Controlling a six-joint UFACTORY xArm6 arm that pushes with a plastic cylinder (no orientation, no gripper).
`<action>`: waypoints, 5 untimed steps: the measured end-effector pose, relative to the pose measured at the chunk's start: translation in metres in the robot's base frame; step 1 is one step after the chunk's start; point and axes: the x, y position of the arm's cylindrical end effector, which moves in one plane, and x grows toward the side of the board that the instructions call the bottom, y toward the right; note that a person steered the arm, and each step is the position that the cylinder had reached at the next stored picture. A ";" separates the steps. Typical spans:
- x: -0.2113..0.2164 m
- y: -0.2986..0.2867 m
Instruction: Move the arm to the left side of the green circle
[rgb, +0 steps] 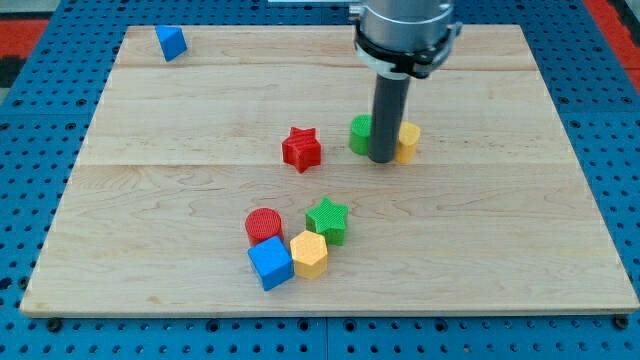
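Rod first: my tip stands on the wooden board in the gap between the green circle on the view's left and a yellow block on the view's right, seemingly touching both. It is a plain rod, nothing to open, nothing held.

Board is the biggest thing, pale planks over a blue pegboard. Next, a cluster near the view's bottom: green star, red circle, blue cube, yellow hexagon, packed together. Red star sits alone left of the green circle. Small blue block at the top-left corner.

Risk, as I judge it: the tip is on the circle's wrong side. Going straight left would shove the circle toward the red star; a detour around is needed, and swinging wide right would nudge the yellow block.
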 end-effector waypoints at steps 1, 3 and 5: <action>-0.024 -0.031; -0.078 -0.029; -0.155 -0.035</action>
